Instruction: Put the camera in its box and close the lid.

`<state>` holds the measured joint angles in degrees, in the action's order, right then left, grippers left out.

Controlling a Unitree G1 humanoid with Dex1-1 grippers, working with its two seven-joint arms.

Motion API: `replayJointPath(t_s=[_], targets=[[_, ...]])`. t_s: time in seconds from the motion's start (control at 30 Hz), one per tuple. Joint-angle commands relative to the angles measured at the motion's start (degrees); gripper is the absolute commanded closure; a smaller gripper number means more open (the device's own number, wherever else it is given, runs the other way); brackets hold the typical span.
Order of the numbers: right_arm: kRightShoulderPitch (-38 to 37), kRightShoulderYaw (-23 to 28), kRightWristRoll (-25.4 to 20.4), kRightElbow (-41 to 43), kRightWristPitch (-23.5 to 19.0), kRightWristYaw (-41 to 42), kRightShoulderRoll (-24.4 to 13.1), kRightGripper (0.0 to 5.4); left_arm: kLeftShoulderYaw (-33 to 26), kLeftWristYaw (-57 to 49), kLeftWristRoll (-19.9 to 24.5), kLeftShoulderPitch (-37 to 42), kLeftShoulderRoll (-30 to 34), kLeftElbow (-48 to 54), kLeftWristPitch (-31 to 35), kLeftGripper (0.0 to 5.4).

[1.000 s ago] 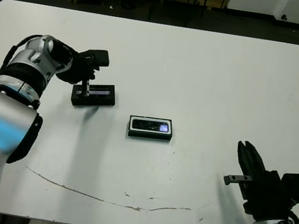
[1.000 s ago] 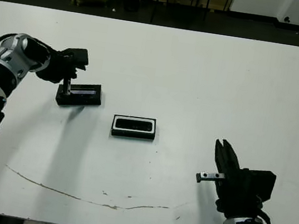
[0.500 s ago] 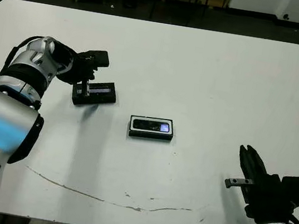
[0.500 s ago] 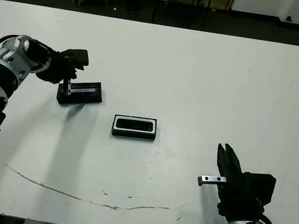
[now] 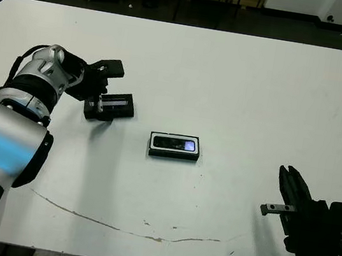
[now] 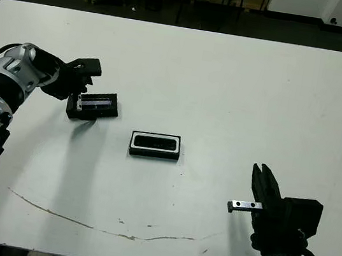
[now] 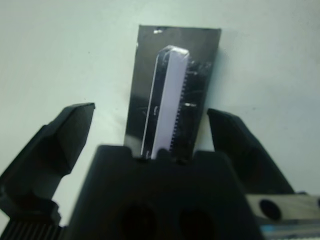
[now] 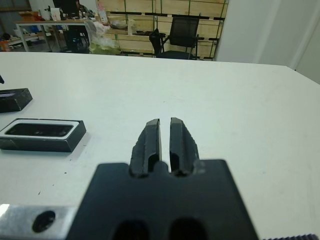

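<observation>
On the white counter, the left gripper spreads wide astride the flat black lid, seemingly not touching. The small black camera lies in the white-lined black box. The right gripper is pinched narrow, empty.

Lid left-behind box; camera inside.

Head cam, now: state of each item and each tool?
Camera: lying in the box, bluish patch up.
Box: open, no lid on it.
Lid: flat on the table, apart from the box, strip up.
Left tool: open, fingers either side of the lid.
Right tool: shut, empty, away from the box.
</observation>
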<state>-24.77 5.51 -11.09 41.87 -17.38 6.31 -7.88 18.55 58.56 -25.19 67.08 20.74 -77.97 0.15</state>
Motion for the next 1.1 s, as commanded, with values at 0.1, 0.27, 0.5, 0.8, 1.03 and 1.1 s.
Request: replayJointPath(t_s=[0.1, 0.27, 0.5, 0.8, 1.03, 1.1], targets=[[-5.50, 0.88, -0.08, 2.26, -4.29, -1.55, 0.55, 5.40, 0.59, -0.38, -0.91, -4.17, -0.46, -1.01, 1.29, 0.01], [-6.16, 1.38, -0.57, 1.61, -3.40, -1.35, 1.07, 5.40, 0.64, 0.24, -0.67, -5.26, -1.08, -1.22, 3.81, 0.40], [-6.93, 1.19, 0.44, 0.30, -1.29, -1.35, 1.19, 5.40, 1.01, 1.30, -0.70, -5.42, -1.70, -1.28, 7.07, 2.12], [-7.92, 0.45, 1.62, 0.57, -0.62, -2.06, 1.40, 5.40, 7.04, 4.53, -4.83, -4.65, -2.17, -1.42, 7.54, 3.38], [-8.37, 0.05, 0.46, -0.61, 1.63, -1.72, 2.30, 5.40, 10.85, 6.82, -6.85, -4.39, -1.58, -1.19, 5.28, 3.44], [-8.58, -0.37, 0.35, -0.69, 2.10, -1.97, 2.46, 5.40, 11.14, 8.73, -6.59, -3.88, -1.70, -1.16, 5.80, 3.44]])
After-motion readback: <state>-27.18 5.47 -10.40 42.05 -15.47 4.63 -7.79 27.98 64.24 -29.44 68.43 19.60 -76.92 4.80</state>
